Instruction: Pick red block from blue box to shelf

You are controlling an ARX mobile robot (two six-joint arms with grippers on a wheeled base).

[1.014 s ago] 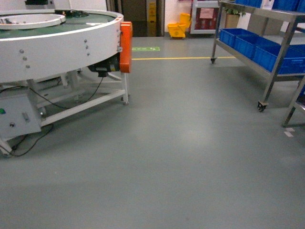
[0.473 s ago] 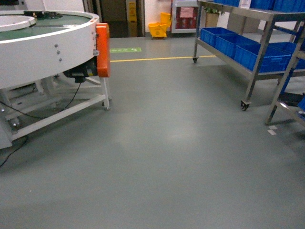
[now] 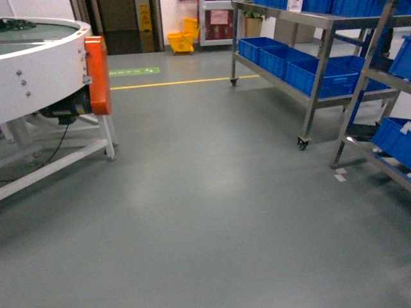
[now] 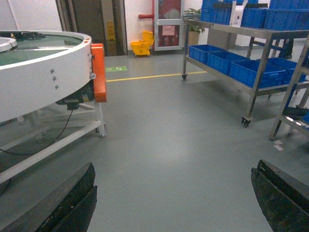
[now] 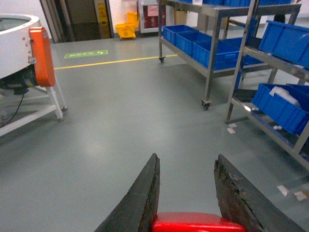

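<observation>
I am looking across a grey workshop floor [image 3: 212,212] through the head camera, where neither arm shows. On the right stands the shelf [image 3: 319,77], a steel rack on castors, its lower tier loaded with dark blue ribbed crates [image 3: 321,72]. A second rack [image 3: 369,96] stands just beside it at the frame's right edge, also carrying blue crates. At the left is a round white conveyor table [image 3: 38,70] with an orange panel [image 3: 97,74] fixed to its rim and a black cable hanging below. A yellow line [image 3: 186,82] crosses the floor in the distance, with a yellow mop bucket [image 3: 182,40] near the far doorway.

The right wrist camera shows the right gripper [image 5: 186,203] with its two dark fingers [image 5: 145,198] drawn in against the red block [image 5: 198,222], which sits pinched between them at the bottom edge of the frame, glossy and only partly visible. The block is carried well apart from the racks ahead.

The left wrist camera shows the left gripper [image 4: 174,198] with its fingers spread wide at either lower corner and only bare floor between them. The turquoise box is not visible to me in any view.
</observation>
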